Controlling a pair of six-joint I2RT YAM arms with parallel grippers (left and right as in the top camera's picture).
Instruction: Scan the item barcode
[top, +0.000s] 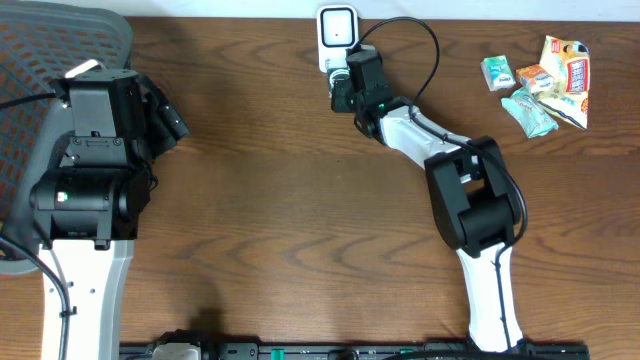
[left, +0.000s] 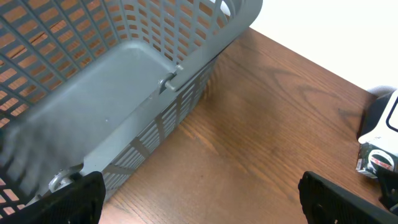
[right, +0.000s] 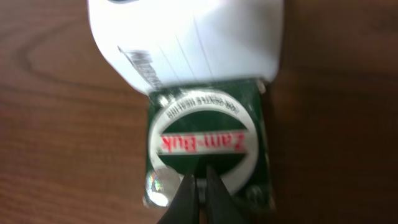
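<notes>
The item (right: 208, 140) is a green square packet with a round white-ringed "Zam-Buk" label. It lies right at the foot of the white barcode scanner (right: 186, 37), which stands at the table's far edge (top: 337, 30). My right gripper (right: 199, 177) is shut, its dark fingertips pinched together on the packet's near part. In the overhead view that gripper (top: 343, 88) covers the item. From the left wrist view the packet (left: 372, 163) shows under the scanner (left: 382, 121). My left gripper (left: 202, 199) hangs open over bare wood beside the basket, holding nothing.
A grey mesh basket (top: 30, 60) fills the far left corner, close to the left arm (left: 124, 74). Several snack packets (top: 545, 80) lie at the far right. The right arm's own black cable (top: 425, 40) loops over it.
</notes>
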